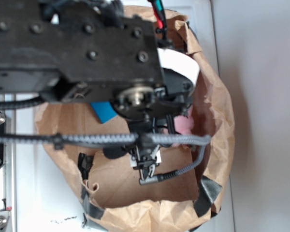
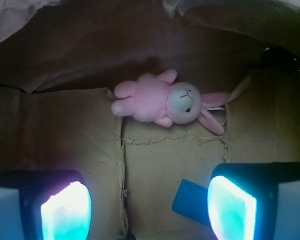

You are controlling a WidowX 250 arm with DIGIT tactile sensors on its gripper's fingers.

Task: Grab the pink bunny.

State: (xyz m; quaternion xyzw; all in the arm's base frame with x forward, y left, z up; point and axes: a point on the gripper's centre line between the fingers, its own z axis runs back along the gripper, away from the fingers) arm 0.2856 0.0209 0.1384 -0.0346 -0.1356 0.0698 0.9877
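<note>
Pincer [image 2: 150, 210]: released, jaws wide apart, nothing btwn them; seen from wrist view, aimed down into the bag.
Fingers [image 2: 66, 212]: two pads low in wrist view, one L, one R, both glowing cyan-white; not touching anything.
Blue block [image 2: 191, 201]: flat, dark blue, lying on bag floor just beside the R pad, partly hidden behind it; in exterior view a blue corner [image 1: 104, 111] pokes out under the arm.
Pink bunny [image 2: 165, 102]: lying on its side on bag floor, well ahead of the pads, near the back wall; head w/ cream face toward R, ears stretched out R, body and stubby limbs toward L. Apart from the pincer, not held. In exterior view only a bit of pink [image 1: 183, 124] shows past the arm.
Brown paper bag [image 1: 217, 121]: open top, crumpled rim, dark tape patches on the wall; holds bunny and block; creased floor w/ fold seams.
Arm [image 1: 77, 43]: black, bulky, reaches over bag mouth, blocks most of the inside in exterior view; braided cable runs across.
Surface [image 1: 266, 96]: pale, plain, bag sits on it.
</note>
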